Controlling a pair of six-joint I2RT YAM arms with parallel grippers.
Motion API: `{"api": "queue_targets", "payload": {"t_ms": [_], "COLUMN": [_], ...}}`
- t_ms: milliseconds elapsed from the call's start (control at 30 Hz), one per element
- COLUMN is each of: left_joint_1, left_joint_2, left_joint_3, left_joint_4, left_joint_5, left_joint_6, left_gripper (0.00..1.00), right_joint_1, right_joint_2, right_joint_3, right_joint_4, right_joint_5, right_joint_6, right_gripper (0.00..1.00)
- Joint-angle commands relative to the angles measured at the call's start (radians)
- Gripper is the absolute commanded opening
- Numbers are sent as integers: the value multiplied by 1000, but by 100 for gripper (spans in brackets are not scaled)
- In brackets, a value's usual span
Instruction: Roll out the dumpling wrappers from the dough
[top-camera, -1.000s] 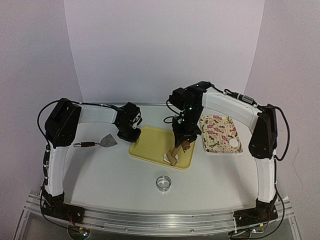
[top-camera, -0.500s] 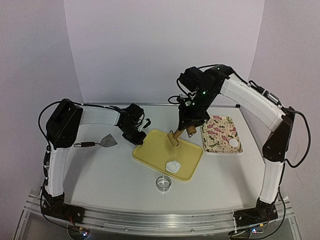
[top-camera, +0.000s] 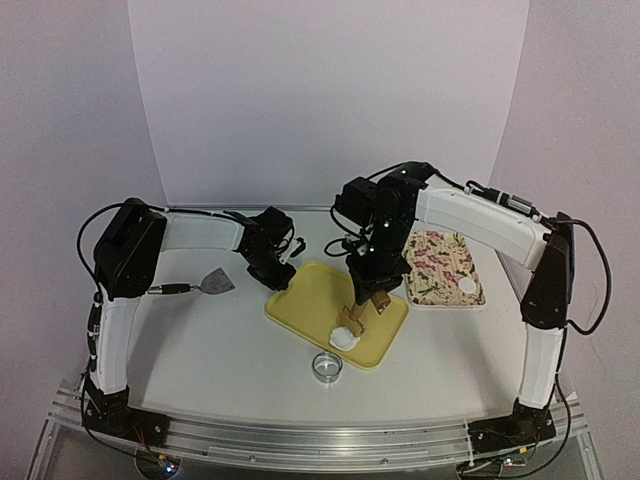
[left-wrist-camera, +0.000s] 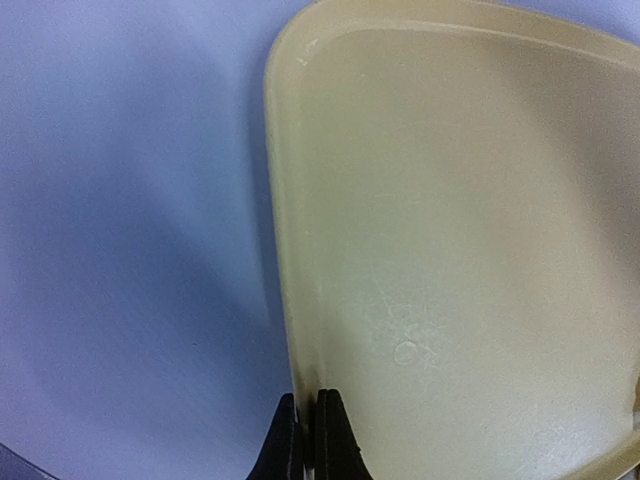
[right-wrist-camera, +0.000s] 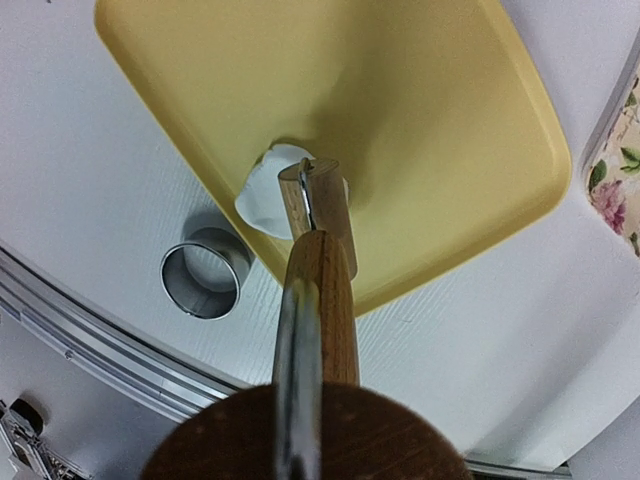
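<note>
A white lump of dough lies near the front edge of the yellow tray. My right gripper is shut on a wooden roller. The roller slants down, and its small head rests on the dough's far side. The roller hides the right fingers in the right wrist view. My left gripper is shut on the yellow tray's back left rim. One dumpling wrapper, a thin white disc, lies on the floral tray.
A shiny ring cutter stands on the table just in front of the yellow tray. A metal scraper lies at the left. The floral tray's corner shows at the right of the wrist view.
The yellow tray slid slightly right and forward. My right arm lifted the roller up and back off the dough, then brought it down onto the dough again. The left gripper stayed on the rim.
</note>
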Motion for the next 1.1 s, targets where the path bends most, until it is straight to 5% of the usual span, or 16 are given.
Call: {"api": "queue_targets", "payload": {"t_ms": [0, 1067], "left_joint_1": [7, 7], "left_joint_2": [6, 2], "left_joint_3": [36, 41], "left_joint_4": [-2, 4], "left_joint_5": [-45, -34], "left_joint_6": [35, 26], "left_gripper": [0, 0], "right_joint_1": [-3, 24], "right_joint_2": [-31, 80], "right_joint_3": [-10, -31], "right_joint_4": [-310, -263], "right_joint_5": [17, 47], "right_joint_6": [16, 1], "right_gripper": [0, 0]}}
